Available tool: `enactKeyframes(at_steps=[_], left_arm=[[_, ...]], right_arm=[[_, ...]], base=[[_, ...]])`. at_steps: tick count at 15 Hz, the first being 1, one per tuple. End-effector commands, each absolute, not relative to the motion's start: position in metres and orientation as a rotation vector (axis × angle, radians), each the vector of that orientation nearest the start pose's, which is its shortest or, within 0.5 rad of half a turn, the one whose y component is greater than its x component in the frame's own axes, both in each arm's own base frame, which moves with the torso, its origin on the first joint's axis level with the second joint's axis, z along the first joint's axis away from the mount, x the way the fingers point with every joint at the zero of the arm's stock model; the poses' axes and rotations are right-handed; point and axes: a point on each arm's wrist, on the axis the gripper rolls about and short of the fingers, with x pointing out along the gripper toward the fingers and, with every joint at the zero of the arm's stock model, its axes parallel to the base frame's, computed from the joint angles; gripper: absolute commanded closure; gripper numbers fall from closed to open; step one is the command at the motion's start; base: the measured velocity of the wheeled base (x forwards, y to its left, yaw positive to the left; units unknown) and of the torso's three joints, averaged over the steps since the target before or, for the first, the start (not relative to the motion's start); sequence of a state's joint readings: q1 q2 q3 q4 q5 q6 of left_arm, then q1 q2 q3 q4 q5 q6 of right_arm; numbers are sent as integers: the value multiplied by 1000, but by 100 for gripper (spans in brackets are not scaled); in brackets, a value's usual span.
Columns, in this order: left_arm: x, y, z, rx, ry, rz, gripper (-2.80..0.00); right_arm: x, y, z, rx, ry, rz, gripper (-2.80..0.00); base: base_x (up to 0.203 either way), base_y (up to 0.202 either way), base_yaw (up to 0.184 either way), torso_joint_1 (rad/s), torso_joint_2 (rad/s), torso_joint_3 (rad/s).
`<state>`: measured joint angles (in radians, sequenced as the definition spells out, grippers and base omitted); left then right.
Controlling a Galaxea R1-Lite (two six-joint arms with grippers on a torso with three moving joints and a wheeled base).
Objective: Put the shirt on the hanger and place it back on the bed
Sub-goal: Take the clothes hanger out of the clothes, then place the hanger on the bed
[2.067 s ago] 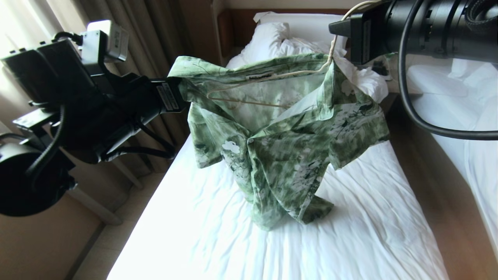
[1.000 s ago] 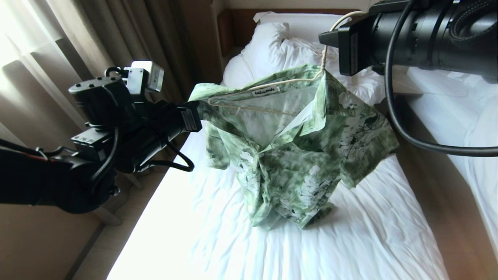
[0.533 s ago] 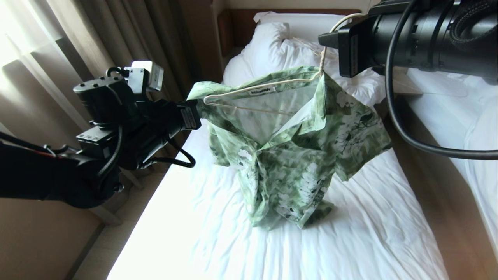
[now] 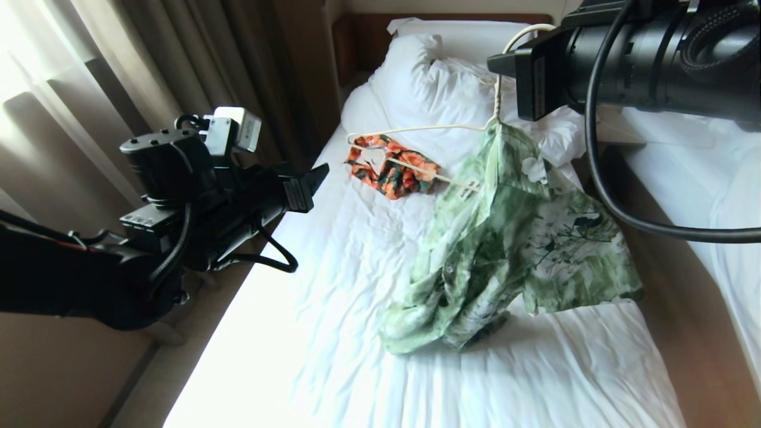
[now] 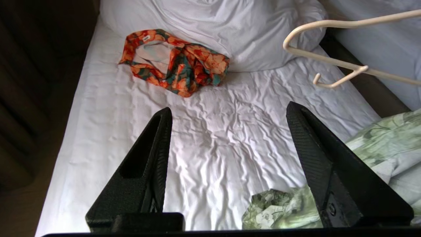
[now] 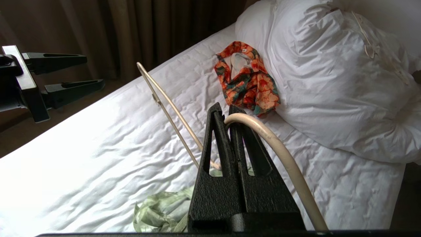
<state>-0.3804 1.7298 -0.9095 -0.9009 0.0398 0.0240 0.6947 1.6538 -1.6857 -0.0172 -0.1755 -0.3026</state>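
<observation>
While its black fingers press together on the hook of the thin cream-coloured wire hanger (image 4: pixel 416 128), the right gripper (image 4: pixel 502 62) hangs above the head end of the bed (image 4: pixel 368 249), a single bed with a wrinkled white sheet. Just below that gripper, the light green and white leaf-print shirt (image 4: pixel 505 238) droops from the hanger's right end alone, its lower part heaped on the sheet; the hanger's left end juts out bare. The left gripper (image 4: pixel 318 175) hovers over the bed's left edge, jaws spread apart and empty, well apart from the shirt.

The left wrist view shows the hanger's bare end with its small notch hook, and shirt fabric beside one fingertip. The right wrist view shows the hook squeezed between the closed fingers (image 6: pixel 227 138). A small orange-and-teal floral garment (image 4: pixel 392 169) lies near the white pillows (image 4: pixel 434 77).
</observation>
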Motion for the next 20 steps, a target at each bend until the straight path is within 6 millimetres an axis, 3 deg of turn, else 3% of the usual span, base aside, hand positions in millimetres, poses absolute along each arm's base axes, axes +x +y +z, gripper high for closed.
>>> enactKeyframes(at_steps=[1, 3, 4, 7, 10, 15, 18, 20], left_arm=[[300, -119, 227, 8, -81, -344, -280], [301, -119, 226, 8, -80, -342, -280], [301, -118, 227, 8, -83, -341, 0], [307, -115, 224, 10, -73, -325, 0], [314, -105, 227, 10, -85, -289, 0], [313, -103, 231, 8, -101, -286, 0], [313, -102, 233, 8, -107, -281, 0], [313, -101, 234, 20, -111, -277, 0]], right_arm=[[235, 190, 383, -279, -118, 508, 0], [237, 193, 380, -283, -109, 510, 0], [240, 194, 378, -285, -103, 510, 0], [251, 202, 367, -296, -73, 510, 0], [276, 217, 351, -247, -93, 492, 0], [304, 238, 340, -42, -283, 331, 0], [317, 239, 315, -58, -232, 254, 0], [327, 230, 287, -142, -98, 237, 0]], base=[[0, 0, 0, 0, 0, 0], [0, 0, 0, 0, 0, 0], [0, 0, 0, 0, 0, 0], [0, 0, 0, 0, 0, 0], [0, 0, 0, 0, 0, 0], [0, 0, 0, 0, 0, 0], [0, 0, 0, 0, 0, 0], [0, 0, 0, 0, 0, 0]])
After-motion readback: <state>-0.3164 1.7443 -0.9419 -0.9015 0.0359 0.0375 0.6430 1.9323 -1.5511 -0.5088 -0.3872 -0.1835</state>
